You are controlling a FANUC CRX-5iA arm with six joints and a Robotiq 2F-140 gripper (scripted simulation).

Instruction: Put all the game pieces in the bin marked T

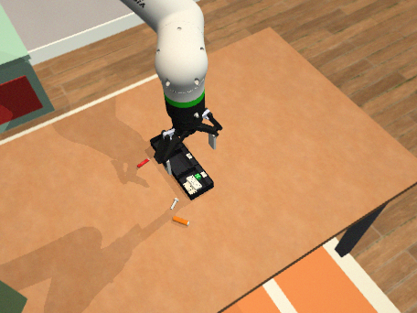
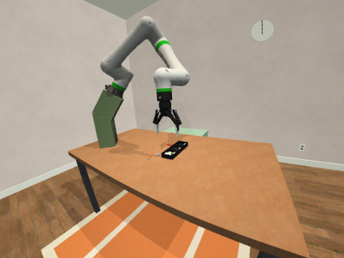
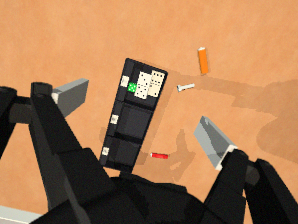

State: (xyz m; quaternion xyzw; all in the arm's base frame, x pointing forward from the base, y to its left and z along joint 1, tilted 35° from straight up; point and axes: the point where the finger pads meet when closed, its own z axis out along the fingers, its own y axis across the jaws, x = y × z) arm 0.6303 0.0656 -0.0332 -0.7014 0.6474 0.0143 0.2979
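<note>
A long black bin [image 1: 184, 167] with three compartments lies on the table; it also shows in the wrist view [image 3: 131, 117] and in the exterior view [image 2: 174, 149]. Its end compartment holds two cream dominoes [image 3: 149, 83] and a small green die [image 3: 132, 87]; they show in the top view too [image 1: 194, 181]. The other two compartments look empty. My gripper [image 1: 191, 152] hangs wide open and empty above the bin's other end; in the wrist view its fingers stand on either side of the bin.
A red stick-like piece [image 1: 143, 163] lies left of the bin. A small white screw [image 1: 174, 203] and an orange cylinder [image 1: 181, 221] lie in front of it; they show in the wrist view too [image 3: 185, 87] [image 3: 203, 60]. A green cabinet [image 1: 14, 78] stands at far left.
</note>
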